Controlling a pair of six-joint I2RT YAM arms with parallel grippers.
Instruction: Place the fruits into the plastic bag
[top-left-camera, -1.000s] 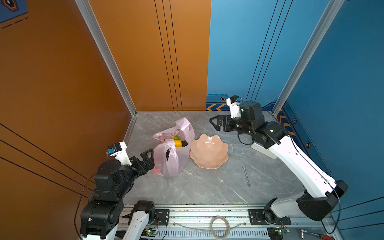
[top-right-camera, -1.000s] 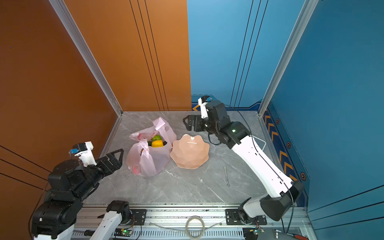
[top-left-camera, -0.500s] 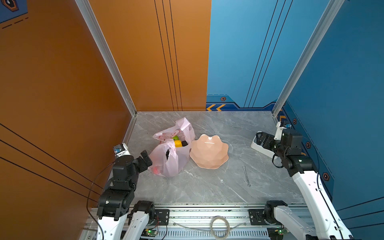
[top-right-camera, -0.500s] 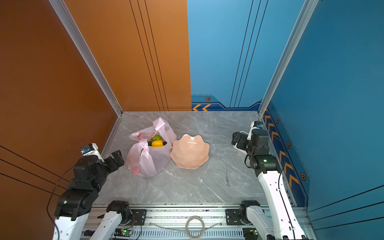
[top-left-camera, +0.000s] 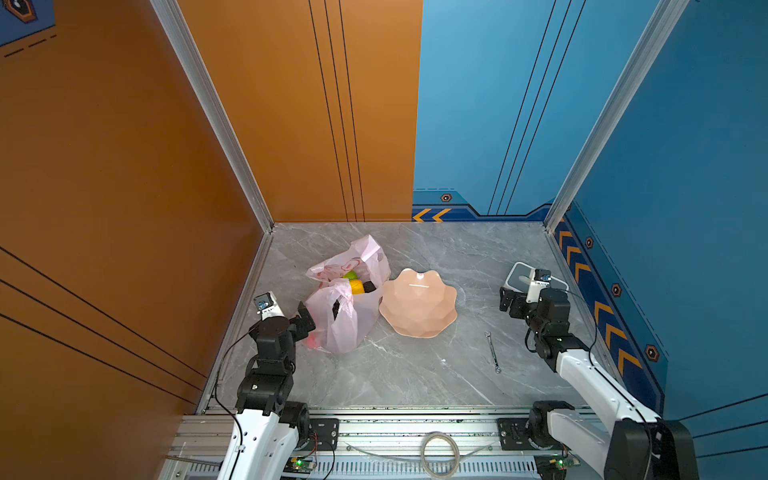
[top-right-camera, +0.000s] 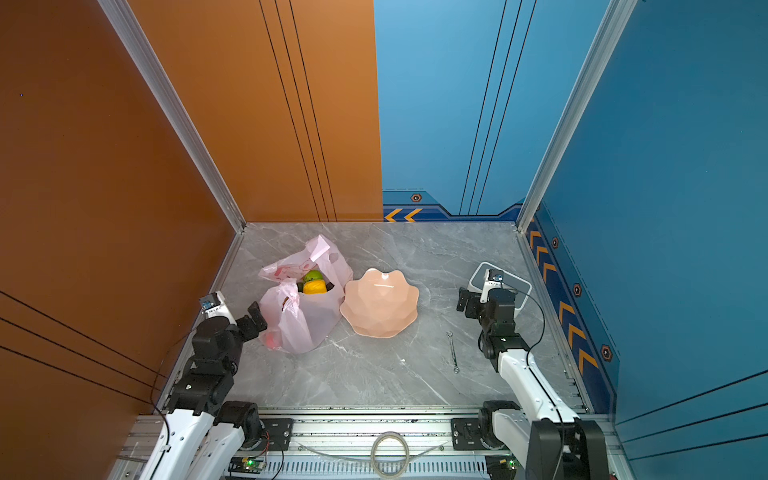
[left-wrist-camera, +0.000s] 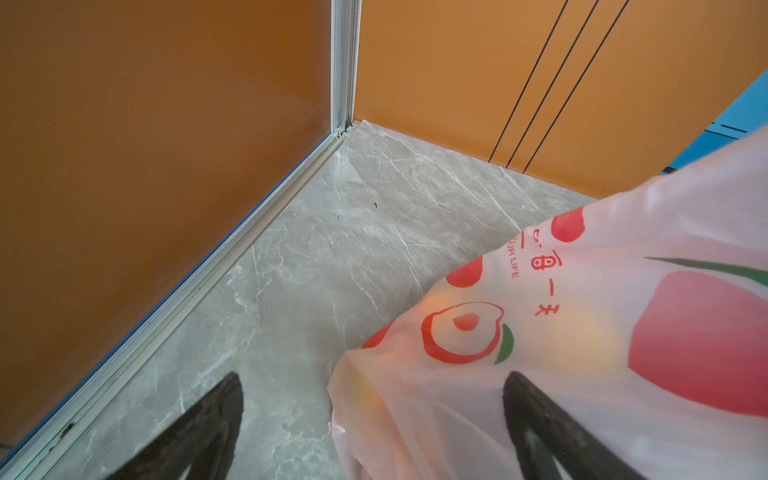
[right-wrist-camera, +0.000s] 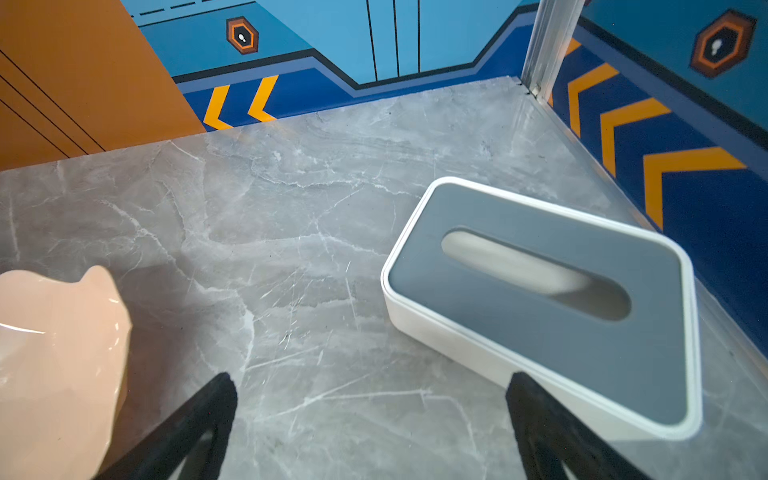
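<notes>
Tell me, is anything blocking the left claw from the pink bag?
No, nothing visible does. The open left gripper sits right beside the plastic bag; I cannot tell whether they touch.

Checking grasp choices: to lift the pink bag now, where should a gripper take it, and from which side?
Probably the near handle loop of the plastic bag, from above on the left gripper's side: it stands up as a narrow strip, while the filled body is slack and bulging.
</notes>
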